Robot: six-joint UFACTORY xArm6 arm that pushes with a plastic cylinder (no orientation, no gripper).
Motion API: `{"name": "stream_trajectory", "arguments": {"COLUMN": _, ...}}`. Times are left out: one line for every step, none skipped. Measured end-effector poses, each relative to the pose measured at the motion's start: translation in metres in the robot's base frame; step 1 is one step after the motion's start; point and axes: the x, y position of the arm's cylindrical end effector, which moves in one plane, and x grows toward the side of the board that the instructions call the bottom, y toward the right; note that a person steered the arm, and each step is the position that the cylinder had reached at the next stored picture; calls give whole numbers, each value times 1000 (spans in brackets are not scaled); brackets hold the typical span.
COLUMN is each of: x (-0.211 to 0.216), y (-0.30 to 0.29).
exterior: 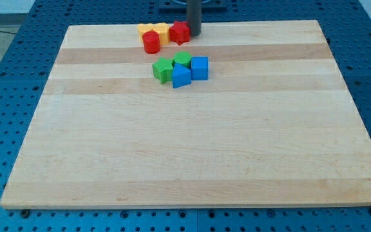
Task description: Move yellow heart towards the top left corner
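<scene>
A pale wooden board (192,154) lies on a blue perforated bench (18,71). Near the board's top edge, left of centre, four blocks cluster touching: a yellow heart (146,29), a yellow block (161,32), a red cylinder (151,43) and a red block (180,32). Just below them sits a second touching cluster: two green blocks (162,69) (182,60), a blue wedge-like block (181,77) and a blue cube (199,67).

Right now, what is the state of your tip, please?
My tip: no gripper, holds nothing; touches the red block at the view's top, right of the yellow blocks.
</scene>
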Motion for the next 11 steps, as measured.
{"name": "stream_trajectory", "arguments": {"x": 0, "y": -33}}
{"name": "stream_trajectory", "arguments": {"x": 0, "y": -47}}
{"name": "stream_trajectory", "arguments": {"x": -1, "y": -61}}
{"name": "stream_trajectory", "arguments": {"x": -1, "y": -66}}
{"name": "stream_trajectory", "arguments": {"x": 0, "y": -80}}
{"name": "stream_trajectory", "arguments": {"x": 3, "y": -106}}
{"name": "stream_trajectory", "arguments": {"x": 2, "y": -114}}
{"name": "stream_trajectory", "arguments": {"x": -4, "y": -117}}
{"name": "stream_trajectory", "arguments": {"x": -4, "y": -145}}
{"name": "stream_trajectory", "arguments": {"x": -4, "y": -158}}
{"name": "stream_trajectory", "arguments": {"x": -4, "y": -171}}
